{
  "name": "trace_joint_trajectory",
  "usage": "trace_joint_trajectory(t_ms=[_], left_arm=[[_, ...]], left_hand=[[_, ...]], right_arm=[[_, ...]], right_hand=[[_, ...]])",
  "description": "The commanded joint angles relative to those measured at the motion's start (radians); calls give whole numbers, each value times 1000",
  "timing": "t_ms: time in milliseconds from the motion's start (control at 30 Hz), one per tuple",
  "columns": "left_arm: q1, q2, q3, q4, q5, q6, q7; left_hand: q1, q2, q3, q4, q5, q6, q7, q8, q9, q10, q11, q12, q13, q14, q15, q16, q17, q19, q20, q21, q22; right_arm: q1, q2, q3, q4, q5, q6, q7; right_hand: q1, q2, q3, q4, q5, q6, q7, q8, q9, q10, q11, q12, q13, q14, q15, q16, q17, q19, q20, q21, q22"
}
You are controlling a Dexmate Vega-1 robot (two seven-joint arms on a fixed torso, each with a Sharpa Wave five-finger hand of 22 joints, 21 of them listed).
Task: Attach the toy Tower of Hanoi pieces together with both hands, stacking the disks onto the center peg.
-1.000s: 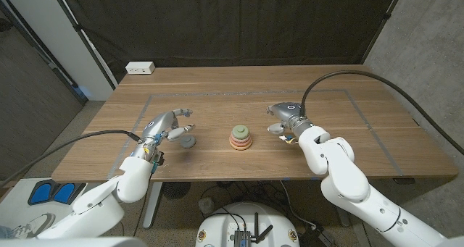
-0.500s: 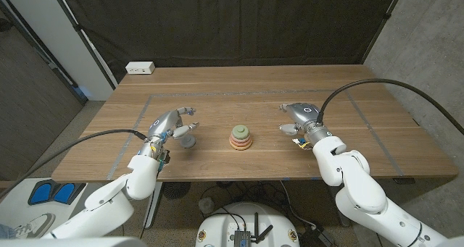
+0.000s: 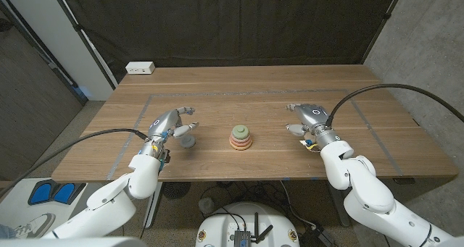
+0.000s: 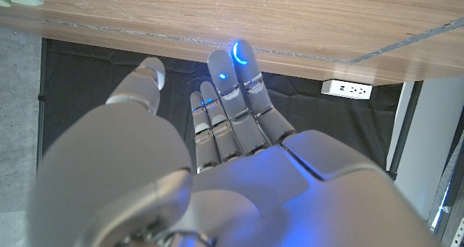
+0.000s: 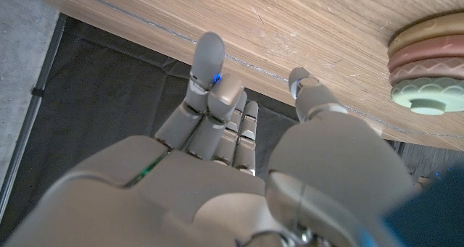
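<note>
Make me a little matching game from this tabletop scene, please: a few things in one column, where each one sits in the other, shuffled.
Things:
1. stacked disks
2. grey piece
3. white power strip
4. right hand

Places:
A. far left corner of the table
B. right of the stack, holding nothing
C. middle of the table
D. just beside the left hand

Pairs: 1-C, 2-D, 3-A, 4-B

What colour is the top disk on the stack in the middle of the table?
The top disk is pale green, above a pink disk and an orange one. The right wrist view shows it best.
</note>
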State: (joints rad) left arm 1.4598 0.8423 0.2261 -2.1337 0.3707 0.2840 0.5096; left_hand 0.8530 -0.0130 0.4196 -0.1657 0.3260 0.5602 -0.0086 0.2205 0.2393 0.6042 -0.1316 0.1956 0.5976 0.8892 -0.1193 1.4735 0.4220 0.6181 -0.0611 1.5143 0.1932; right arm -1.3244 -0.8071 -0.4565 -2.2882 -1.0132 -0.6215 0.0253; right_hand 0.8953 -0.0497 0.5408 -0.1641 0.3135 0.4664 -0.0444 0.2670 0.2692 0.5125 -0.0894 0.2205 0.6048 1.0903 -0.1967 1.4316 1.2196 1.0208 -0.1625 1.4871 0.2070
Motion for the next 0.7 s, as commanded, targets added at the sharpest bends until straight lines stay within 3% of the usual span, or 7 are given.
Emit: trace_joint_trajectory(t_ms=[33,700], left_arm=[[6,31,2,-35,6,50,-14],[23,115,-11,-94,30,133,-84]], left_hand=[[-9,1,2,1,7,-7,0,-4,6,-9,1,-2,-1,-5,-99,5,1,-4,-134,8,1],[-11,-1,2,0,7,-23,9,-9,4,-19,5,-3,-11,-10,-99,3,-1,-2,-133,8,1]], right_arm=[[-7,-22,-21,37,66,-47,-130],[-36,-64,-47,25,119,-119,-211]], right_hand=[[11,-5,5,-4,3,11,3,0,-1,-6,-2,-6,1,1,-22,5,4,7,-58,7,3],[17,-5,8,-3,2,20,6,0,-4,6,-2,-2,2,-6,-22,1,-1,7,-58,9,3]])
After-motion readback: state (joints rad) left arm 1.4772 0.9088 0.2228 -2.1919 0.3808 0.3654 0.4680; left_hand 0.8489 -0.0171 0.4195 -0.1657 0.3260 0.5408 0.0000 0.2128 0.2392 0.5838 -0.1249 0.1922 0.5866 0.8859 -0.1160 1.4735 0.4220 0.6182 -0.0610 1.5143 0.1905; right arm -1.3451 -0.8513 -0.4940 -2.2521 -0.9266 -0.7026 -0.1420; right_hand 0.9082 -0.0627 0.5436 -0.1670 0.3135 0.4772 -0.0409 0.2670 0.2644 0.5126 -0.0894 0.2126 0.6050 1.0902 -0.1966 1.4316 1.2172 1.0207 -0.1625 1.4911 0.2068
